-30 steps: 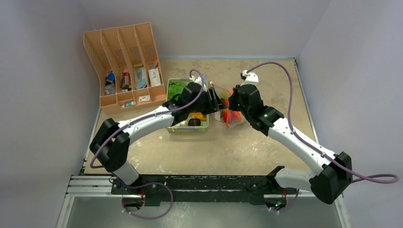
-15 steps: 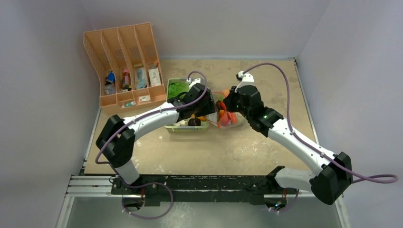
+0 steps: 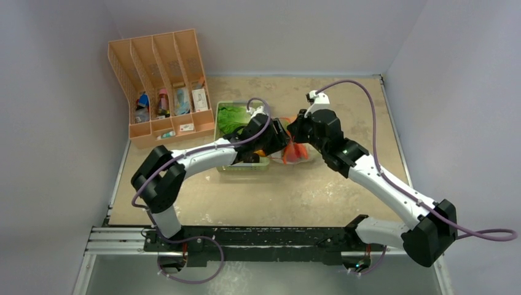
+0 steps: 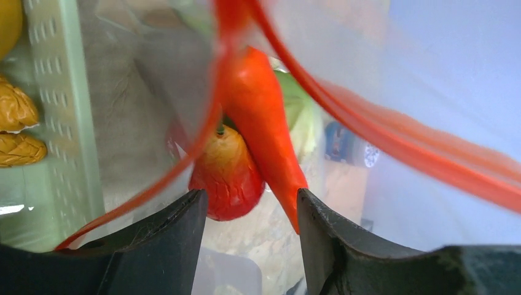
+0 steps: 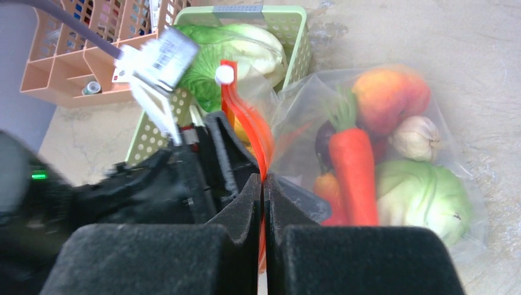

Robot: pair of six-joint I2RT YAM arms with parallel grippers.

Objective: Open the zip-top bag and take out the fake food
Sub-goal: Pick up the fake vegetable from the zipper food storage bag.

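Note:
The zip-top bag (image 3: 295, 152) lies on the table just right of the tray. In the right wrist view the zip-top bag (image 5: 368, 123) holds a peach (image 5: 390, 95), a carrot (image 5: 353, 166), a pale-green cabbage (image 5: 424, 200) and a small beige piece (image 5: 416, 138). My right gripper (image 5: 263, 184) is shut on the bag's orange-red zip strip (image 5: 242, 110) and holds that edge up. My left gripper (image 4: 252, 209) is open at the bag's mouth, its jaws either side of a red-yellow fruit (image 4: 226, 178) and the carrot's (image 4: 267, 123) tip, not touching them. From above, the left gripper (image 3: 279, 136) and right gripper (image 3: 297, 131) are close together.
A pale-green tray (image 3: 241, 166) with leafy lettuce (image 3: 232, 117) stands left of the bag, under my left arm. It also shows in the right wrist view (image 5: 295, 24). An orange file organizer (image 3: 161, 86) stands at the back left.
My left arm has come down and its gripper is now lower at the bag's mouth. The bag has settled lower against the tray. My right gripper has kept its grip on the strip.

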